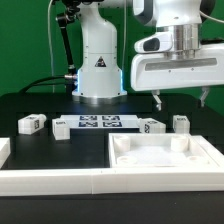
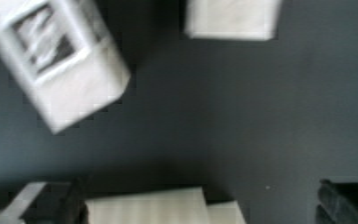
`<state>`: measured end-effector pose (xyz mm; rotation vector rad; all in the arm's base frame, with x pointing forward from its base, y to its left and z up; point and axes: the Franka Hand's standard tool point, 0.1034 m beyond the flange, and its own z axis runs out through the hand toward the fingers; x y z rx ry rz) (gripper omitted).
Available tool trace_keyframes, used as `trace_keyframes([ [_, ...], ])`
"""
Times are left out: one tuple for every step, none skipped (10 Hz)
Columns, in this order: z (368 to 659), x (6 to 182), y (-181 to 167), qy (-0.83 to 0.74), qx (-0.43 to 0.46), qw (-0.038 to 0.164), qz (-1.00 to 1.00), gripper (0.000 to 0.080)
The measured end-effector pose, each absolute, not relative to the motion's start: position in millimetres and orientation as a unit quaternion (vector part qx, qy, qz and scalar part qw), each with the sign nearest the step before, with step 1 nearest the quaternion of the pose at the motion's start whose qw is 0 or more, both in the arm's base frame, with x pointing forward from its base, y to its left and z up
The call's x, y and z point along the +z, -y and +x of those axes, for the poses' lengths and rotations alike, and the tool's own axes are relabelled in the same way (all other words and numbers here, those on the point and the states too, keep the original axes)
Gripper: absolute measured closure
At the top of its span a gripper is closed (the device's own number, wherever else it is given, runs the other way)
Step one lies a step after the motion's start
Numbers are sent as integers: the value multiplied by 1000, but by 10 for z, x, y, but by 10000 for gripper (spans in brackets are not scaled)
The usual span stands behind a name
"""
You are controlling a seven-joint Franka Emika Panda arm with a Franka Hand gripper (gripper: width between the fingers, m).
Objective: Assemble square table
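The square table top (image 1: pixel 160 156), a white slab with a raised rim, lies at the front on the exterior view's right. Several small white legs with tags stand behind it: two on the left (image 1: pixel 30 123) (image 1: pixel 62 128) and two on the right (image 1: pixel 152 126) (image 1: pixel 181 123). My gripper (image 1: pixel 182 100) hangs open above the right-hand legs and touches nothing. In the wrist view a tagged leg (image 2: pixel 60 60) lies tilted and another white block (image 2: pixel 233 18) sits beside it. A blurred white piece (image 2: pixel 149 207) shows near one dark fingertip (image 2: pixel 43 205); the gripper (image 2: pixel 197 205) holds nothing.
The marker board (image 1: pixel 100 122) lies flat between the two pairs of legs, in front of the robot base (image 1: pixel 97 70). Long white rail walls run along the front (image 1: pixel 50 182) and the left edge (image 1: pixel 4 150) of the black table.
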<state>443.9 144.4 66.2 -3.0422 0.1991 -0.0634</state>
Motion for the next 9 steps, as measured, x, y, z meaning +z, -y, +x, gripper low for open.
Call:
trace_keyframes([
  [4403, 637, -1498, -97, -17, 50, -994, 150],
  [4390, 618, -1520, -107, -15, 51, -993, 150],
  [4387, 616, -1512, -99, -13, 50, -994, 150],
  [4382, 611, -1503, -93, -8, 49, -994, 150],
  [4351, 596, -1522, -87, -9, 49, -995, 150],
  [4300, 575, -1538, -75, 5, 45, -996, 150],
  [4263, 571, -1520, -66, 40, 38, -996, 150],
  [4280, 585, -1512, -64, 67, 37, -995, 150],
  [4282, 593, -1502, -56, 93, 35, -994, 150],
])
